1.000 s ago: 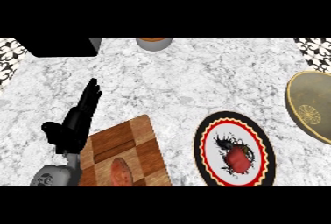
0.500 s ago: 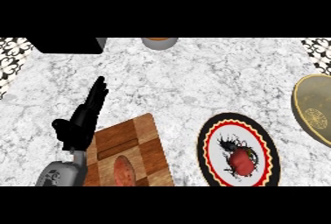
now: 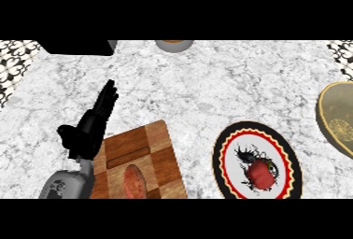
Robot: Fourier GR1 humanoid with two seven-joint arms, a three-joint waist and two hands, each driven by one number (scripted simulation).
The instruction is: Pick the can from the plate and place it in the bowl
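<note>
One hand is on my head view: the robot's left hand (image 3: 88,128), black, at the end of a grey forearm (image 3: 64,185) that enters from the lower left edge. I read its fingers (image 3: 105,99) as straight and pressed together, pointing toward the top of the view, with the thumb (image 3: 66,132) standing out to the left. It holds nothing. The hand lies over the left edge of a brown chequered wooden cutting board (image 3: 148,149), which carries a reddish oval item (image 3: 134,181).

The red can (image 3: 260,173) sits on the round white plate with a black rim and a red-and-yellow scalloped border (image 3: 216,161), in the plate's lower middle. I cannot tell whether it stands upright or lies on its side. The can is well apart from the left hand, to its right and lower in the view, with the cutting board between them.

The olive-gold round bowl (image 3: 335,114) is at the right edge, above and to the right of the plate, on the white-grey marble counter (image 3: 207,88).
</note>
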